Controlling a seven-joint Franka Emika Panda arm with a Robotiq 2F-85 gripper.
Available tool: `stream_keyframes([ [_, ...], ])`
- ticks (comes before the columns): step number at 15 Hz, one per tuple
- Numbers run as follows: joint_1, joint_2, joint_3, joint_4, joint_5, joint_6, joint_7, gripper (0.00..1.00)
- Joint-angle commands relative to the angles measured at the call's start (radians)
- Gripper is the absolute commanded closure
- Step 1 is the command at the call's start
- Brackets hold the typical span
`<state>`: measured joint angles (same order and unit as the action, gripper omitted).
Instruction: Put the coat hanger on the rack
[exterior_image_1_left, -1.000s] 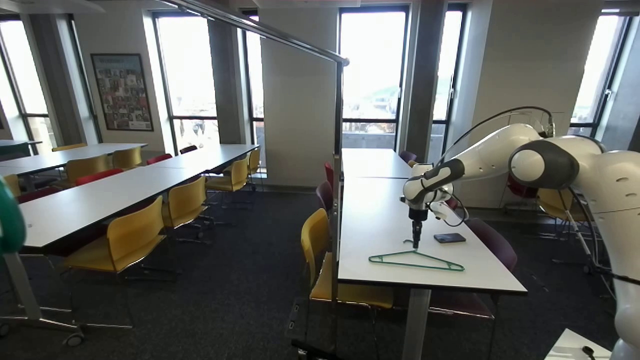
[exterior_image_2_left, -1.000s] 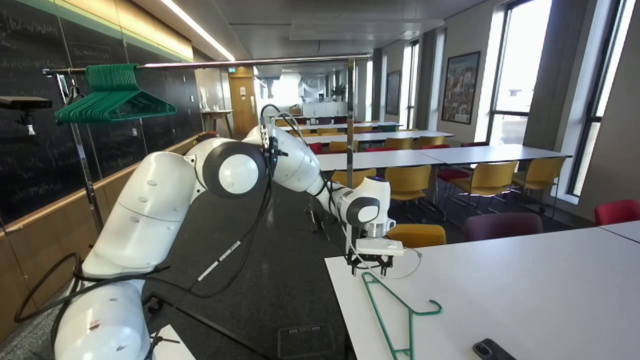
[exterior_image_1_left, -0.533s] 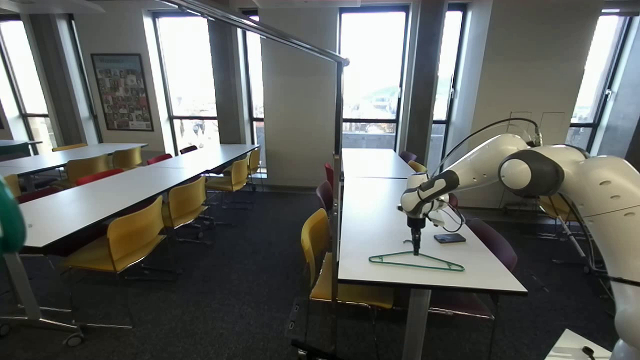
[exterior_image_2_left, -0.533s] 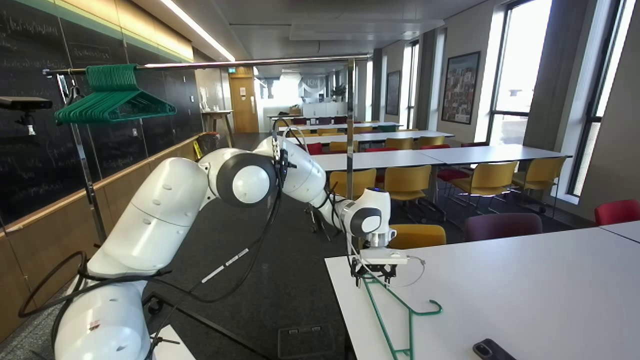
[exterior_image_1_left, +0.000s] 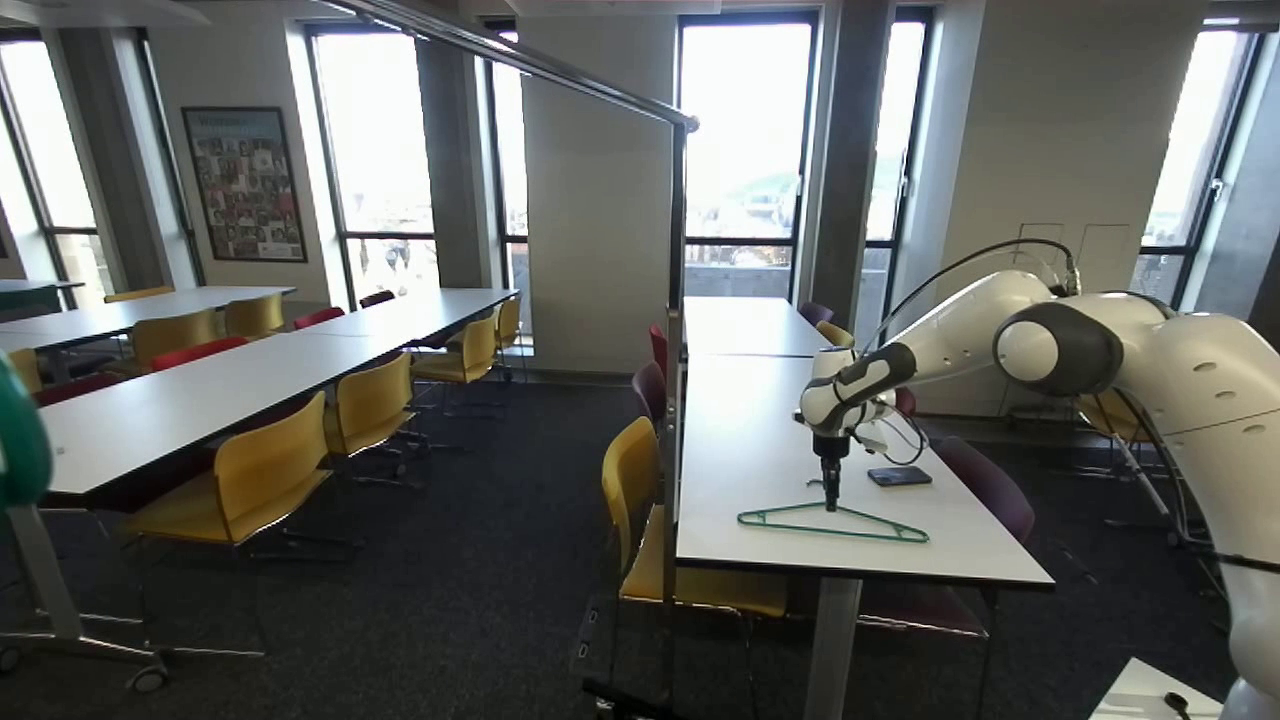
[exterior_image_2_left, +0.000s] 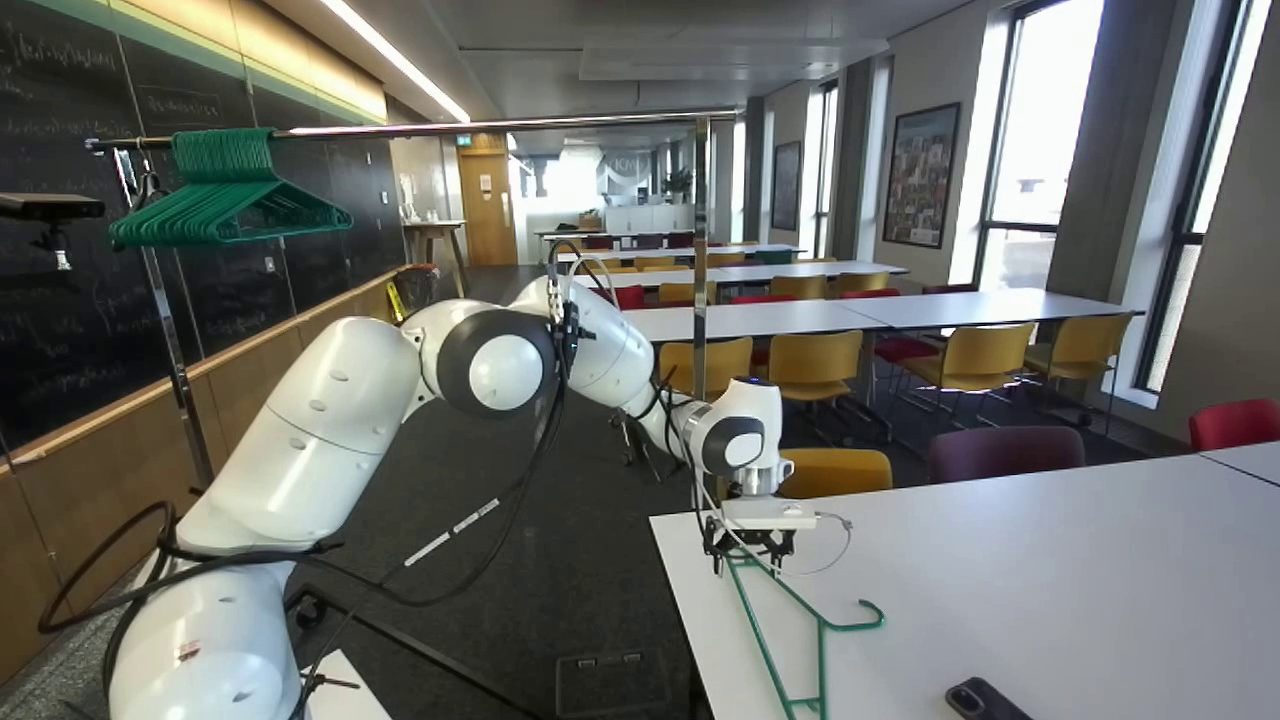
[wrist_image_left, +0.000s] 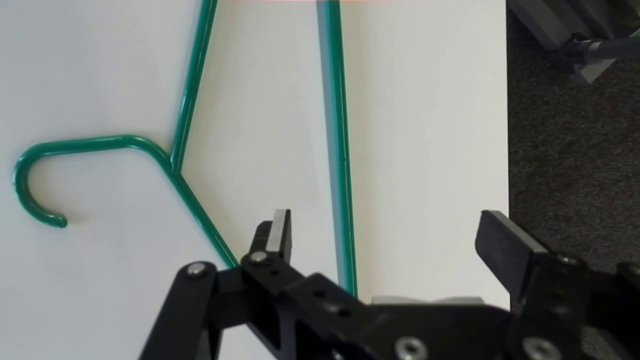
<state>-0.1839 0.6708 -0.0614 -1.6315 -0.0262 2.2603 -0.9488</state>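
A thin green coat hanger (exterior_image_2_left: 821, 665) lies flat on the white table, its hook turned away from the near table edge. My gripper (exterior_image_1_left: 831, 505) points down low over it. Seen from the wrist, the gripper (wrist_image_left: 386, 220) is open wide. The hanger's long straight bar (wrist_image_left: 343, 150) runs between the two fingers, nearer the left one. That left finger stands over the gap between the bar and a sloping arm of the hanger. Nothing is gripped. Overhead, the rack is a long metal bar, seen in both exterior views (exterior_image_1_left: 570, 78) (exterior_image_2_left: 600, 122).
Several green hangers (exterior_image_2_left: 230, 200) hang bunched at the rack's far-left end in an exterior view. A dark phone (exterior_image_1_left: 899, 476) lies on the table beside the hanger. The rack's upright post (exterior_image_1_left: 675, 360) rises along the table's edge, with a yellow chair (exterior_image_1_left: 630, 480) close by.
My gripper has come down closer to the table and the hanger, mostly during the first half second; since then it has barely moved. Jaws stay open, and the hanger lies where it was.
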Motion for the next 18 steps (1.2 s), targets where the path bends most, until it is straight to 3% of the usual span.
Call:
stream_keyframes([
  [1,-0.019,0.012,0.022,0.016,-0.025,-0.006,0.008,0.0],
  [8,-0.019,0.113,0.043,0.07,-0.04,-0.026,-0.022,0.0],
  [18,-0.014,0.191,0.037,0.132,-0.081,0.04,0.006,0.0],
])
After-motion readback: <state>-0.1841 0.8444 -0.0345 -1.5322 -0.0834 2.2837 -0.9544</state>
